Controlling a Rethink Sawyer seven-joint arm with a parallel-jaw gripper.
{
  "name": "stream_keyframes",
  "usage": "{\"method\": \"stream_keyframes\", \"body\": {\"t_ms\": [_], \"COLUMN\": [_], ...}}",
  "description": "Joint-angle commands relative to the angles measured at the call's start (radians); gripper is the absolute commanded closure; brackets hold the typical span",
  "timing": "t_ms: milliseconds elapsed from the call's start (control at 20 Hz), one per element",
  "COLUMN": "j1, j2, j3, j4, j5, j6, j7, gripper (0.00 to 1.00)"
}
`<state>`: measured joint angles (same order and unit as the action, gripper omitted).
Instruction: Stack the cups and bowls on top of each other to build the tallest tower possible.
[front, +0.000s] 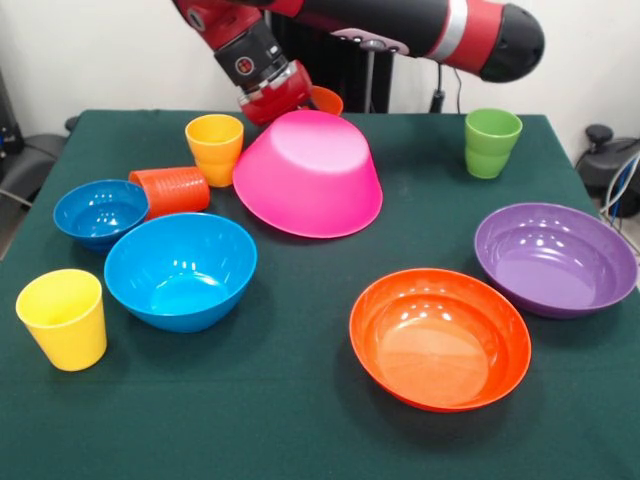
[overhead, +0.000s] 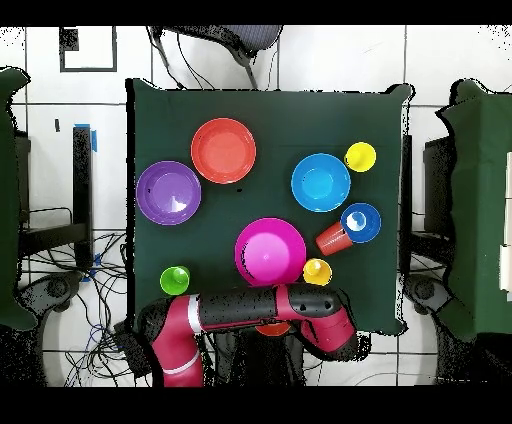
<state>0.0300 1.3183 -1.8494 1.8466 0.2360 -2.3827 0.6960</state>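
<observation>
Large pink bowl (front: 308, 175) upturned and tilted; other bowls empty.

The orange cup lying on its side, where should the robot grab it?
Probably around the ribbed wall near the open mouth, coming straight down from above. The orange cup lies tipped over, mouth close to the small blue bowl, its closed end toward the pink bowl, so the top side is free.
</observation>
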Motion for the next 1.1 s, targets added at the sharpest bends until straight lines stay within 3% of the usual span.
{"method": "stream_keyframes", "body": {"t_ms": [50,350,600,850,1100], "j1": [0.037,0.018,-0.013,-0.089,-0.143], "j2": [0.128,0.159,0.158,0.135,0.126], "j3": [0.034,-0.006,-0.028,-0.063,-0.084], "j4": [-0.141,-0.088,-0.038,0.029,0.057], "j5": [0.019,-0.037,-0.081,-0.154,-0.2], "j6": [0.175,0.212,0.181,0.094,0.081], "j7": [-0.194,-0.275,-0.318,-0.393,-0.454], "gripper": [0.0,0.0,0.0,0.0,0.0]}}
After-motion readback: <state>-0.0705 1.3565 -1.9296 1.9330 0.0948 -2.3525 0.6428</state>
